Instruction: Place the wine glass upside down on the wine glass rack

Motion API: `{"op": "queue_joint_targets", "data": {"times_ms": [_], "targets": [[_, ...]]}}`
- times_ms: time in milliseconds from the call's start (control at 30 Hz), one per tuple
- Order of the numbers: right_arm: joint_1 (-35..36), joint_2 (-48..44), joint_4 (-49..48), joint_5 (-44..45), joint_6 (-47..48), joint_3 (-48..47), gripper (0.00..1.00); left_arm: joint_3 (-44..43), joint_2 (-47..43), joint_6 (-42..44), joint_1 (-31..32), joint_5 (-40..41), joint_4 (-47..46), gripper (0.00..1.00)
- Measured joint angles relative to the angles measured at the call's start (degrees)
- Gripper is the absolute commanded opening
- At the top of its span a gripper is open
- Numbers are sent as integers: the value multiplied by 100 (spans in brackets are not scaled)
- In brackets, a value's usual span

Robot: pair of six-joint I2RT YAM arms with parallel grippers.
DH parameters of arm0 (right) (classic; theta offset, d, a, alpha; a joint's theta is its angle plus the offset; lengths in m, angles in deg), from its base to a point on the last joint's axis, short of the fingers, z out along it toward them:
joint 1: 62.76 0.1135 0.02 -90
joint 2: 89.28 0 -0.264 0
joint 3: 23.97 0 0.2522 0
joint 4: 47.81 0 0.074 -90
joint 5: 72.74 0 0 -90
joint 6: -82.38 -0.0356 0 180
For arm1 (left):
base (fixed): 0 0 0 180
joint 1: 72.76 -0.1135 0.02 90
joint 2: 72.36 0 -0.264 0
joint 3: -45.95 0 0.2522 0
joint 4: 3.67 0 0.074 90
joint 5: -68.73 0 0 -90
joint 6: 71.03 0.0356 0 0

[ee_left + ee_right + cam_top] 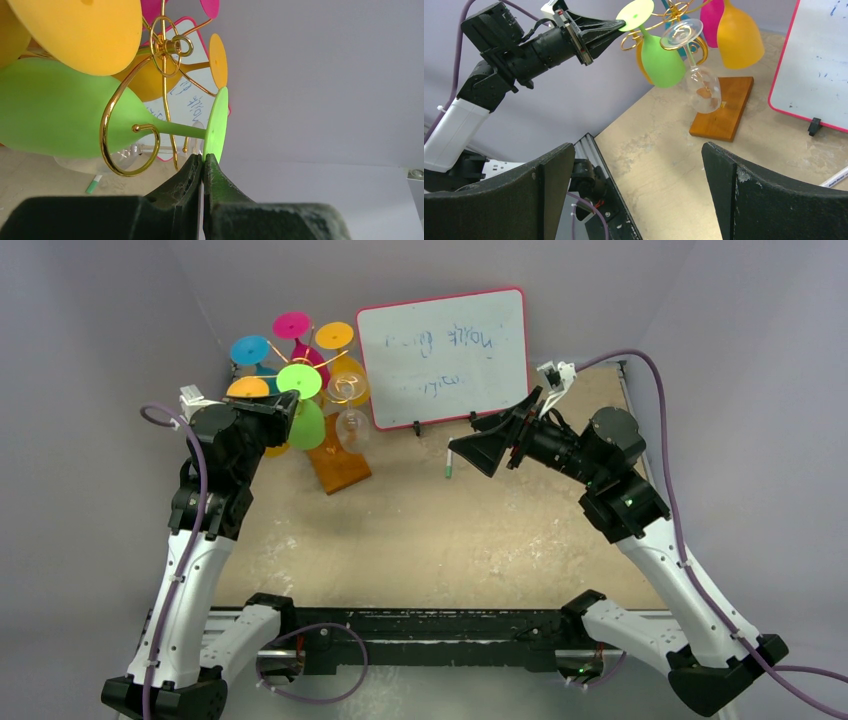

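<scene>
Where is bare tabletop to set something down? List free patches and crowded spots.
Free: the broad middle of the table, from the wooden base and marker to the near rail. Crowded: far left, where the left gripper is at the wine glass rack; the whiteboard lines the far edge.

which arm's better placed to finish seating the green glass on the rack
Left. The left gripper is shut on the foot of the green wine glass, whose stem is still beside a curl of the wine glass rack. The right gripper is open, empty, and off by the whiteboard.
</scene>
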Motion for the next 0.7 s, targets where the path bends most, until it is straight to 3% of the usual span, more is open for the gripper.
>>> {"op": "queue_joint_targets", "data": {"times_ms": [700], "targets": [[0, 0, 0, 0, 0, 0, 100, 9, -146, 79, -2, 304, 138, 0]]}}
